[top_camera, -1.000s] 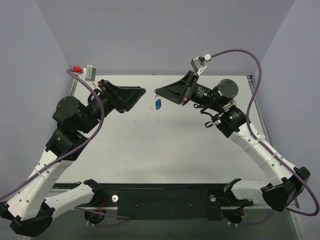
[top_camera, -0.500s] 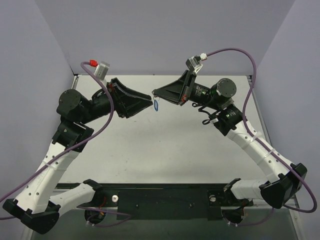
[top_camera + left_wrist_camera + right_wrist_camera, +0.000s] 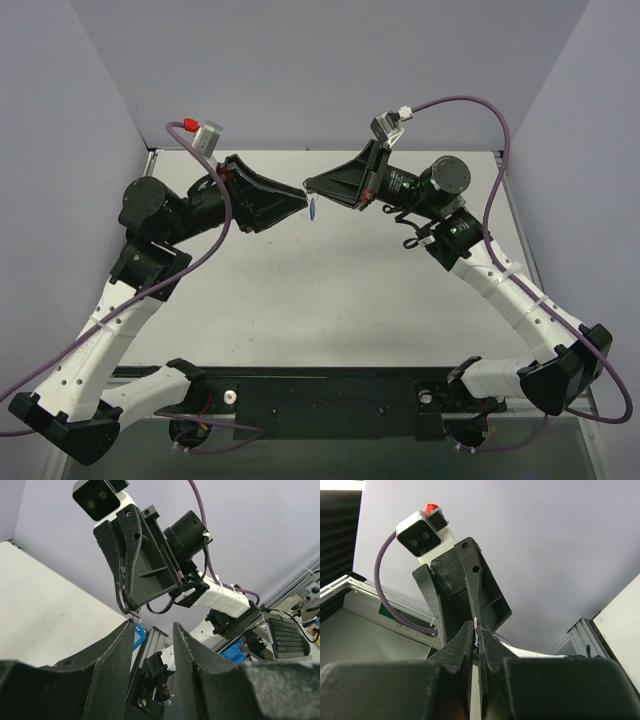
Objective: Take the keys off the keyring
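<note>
My right gripper (image 3: 310,186) is held up over the table's back middle and is shut on a thin bit of silver metal (image 3: 477,625), the keyring's top. A small blue tag (image 3: 314,210) hangs below its tips. I cannot tell a key from the ring at this size. In the left wrist view the right gripper (image 3: 129,609) shows with a silver sliver (image 3: 136,614) at its tip and the blue tag (image 3: 139,635) beneath. My left gripper (image 3: 299,203) is open and empty, its tips right beside the tag, level with it. It faces the right gripper (image 3: 476,628).
The white table (image 3: 330,290) lies below both raised grippers. Purple cables loop from each wrist camera (image 3: 208,136). An aluminium rail (image 3: 150,647) and the right arm's base show in the left wrist view. Grey walls close in at the left, back and right.
My left arm has moved slightly right, bringing its open jaws to the hanging tag. The right gripper has barely moved; the tag now hangs edge-on.
</note>
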Robot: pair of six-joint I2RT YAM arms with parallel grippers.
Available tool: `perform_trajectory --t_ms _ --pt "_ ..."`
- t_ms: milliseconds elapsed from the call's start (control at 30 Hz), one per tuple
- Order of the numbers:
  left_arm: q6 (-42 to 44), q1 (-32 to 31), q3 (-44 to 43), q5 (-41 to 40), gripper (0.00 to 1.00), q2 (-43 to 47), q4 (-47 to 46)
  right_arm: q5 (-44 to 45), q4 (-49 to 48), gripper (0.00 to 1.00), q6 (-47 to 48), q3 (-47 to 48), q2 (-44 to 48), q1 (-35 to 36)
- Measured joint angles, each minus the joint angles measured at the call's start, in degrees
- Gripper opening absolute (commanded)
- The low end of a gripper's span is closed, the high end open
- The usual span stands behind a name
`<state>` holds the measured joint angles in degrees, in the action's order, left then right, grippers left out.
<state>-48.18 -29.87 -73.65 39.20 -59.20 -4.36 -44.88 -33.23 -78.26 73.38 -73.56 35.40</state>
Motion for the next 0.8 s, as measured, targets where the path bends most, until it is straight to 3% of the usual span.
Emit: perform_trajectory --t_ms 533,800 --pt "2.97 0.04 -0.52 -1.86 0.5 -0.13 4.17 0.37 0.0 0.0 0.0 0.0 -0.15 0.39" --pt "2.29 0.04 -0.52 -1.97 0.38 -0.66 3.65 0.5 0.0 0.0 0.0 0.0 -0.28 1.07"
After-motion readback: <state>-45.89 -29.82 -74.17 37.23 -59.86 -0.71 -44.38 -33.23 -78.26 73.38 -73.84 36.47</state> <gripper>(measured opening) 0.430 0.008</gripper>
